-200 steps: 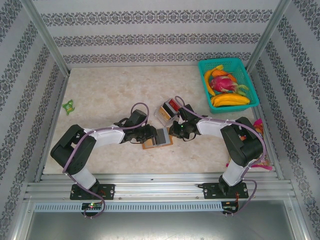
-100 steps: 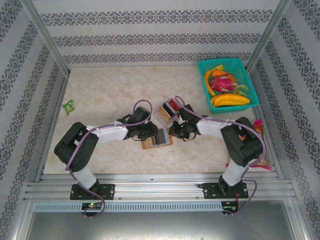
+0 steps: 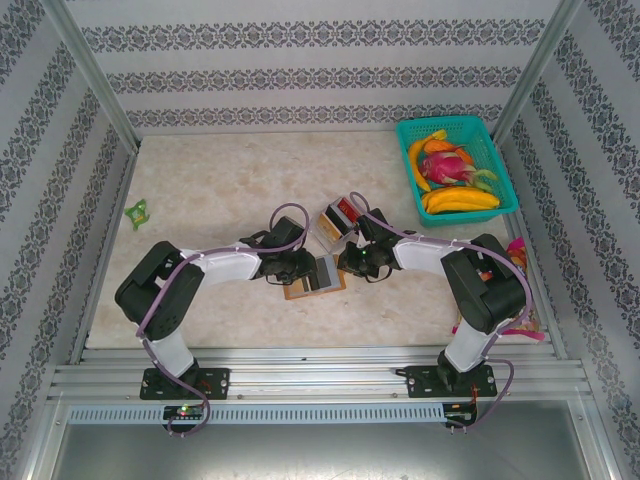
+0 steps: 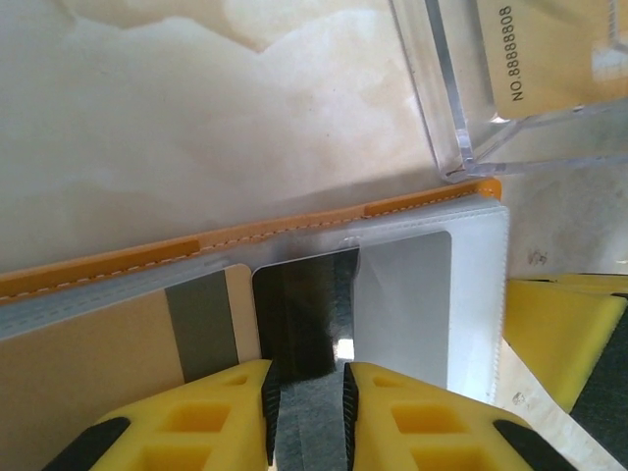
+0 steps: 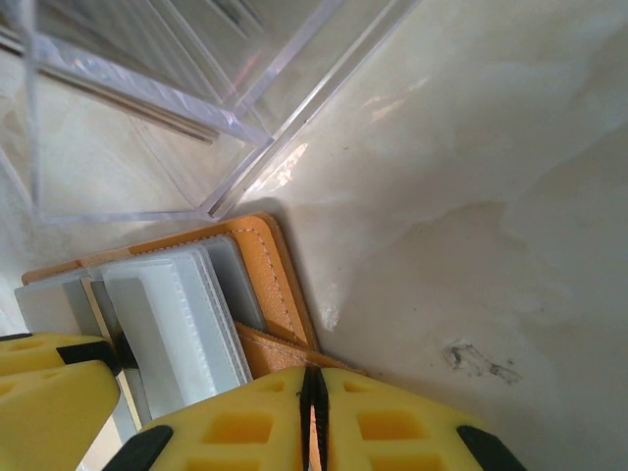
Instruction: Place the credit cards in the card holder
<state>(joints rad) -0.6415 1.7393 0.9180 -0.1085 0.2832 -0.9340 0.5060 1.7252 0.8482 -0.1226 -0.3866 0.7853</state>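
Observation:
The orange-tan card holder (image 3: pixel 312 290) lies open on the table between both arms, its clear sleeves (image 4: pixel 432 294) facing up. My left gripper (image 4: pixel 304 378) is part open over a black card (image 4: pixel 299 309) whose far end lies inside a sleeve. A tan card with a grey stripe (image 4: pixel 201 319) sits in the neighbouring sleeve. From above, the left gripper (image 3: pixel 303 268) is at the holder's left side. My right gripper (image 5: pixel 314 378) is shut on the holder's leather flap (image 5: pixel 270 280) and appears at its right edge (image 3: pixel 351 262).
A clear plastic box (image 3: pixel 333 225) stands just behind the holder with a red card (image 3: pixel 347 210) and a tan numbered card (image 4: pixel 549 49) inside. A teal basket (image 3: pixel 505 175) of toy fruit sits back right. A small green object (image 3: pixel 137 211) lies far left.
My left gripper has barely moved. The right gripper and the holder have stayed put.

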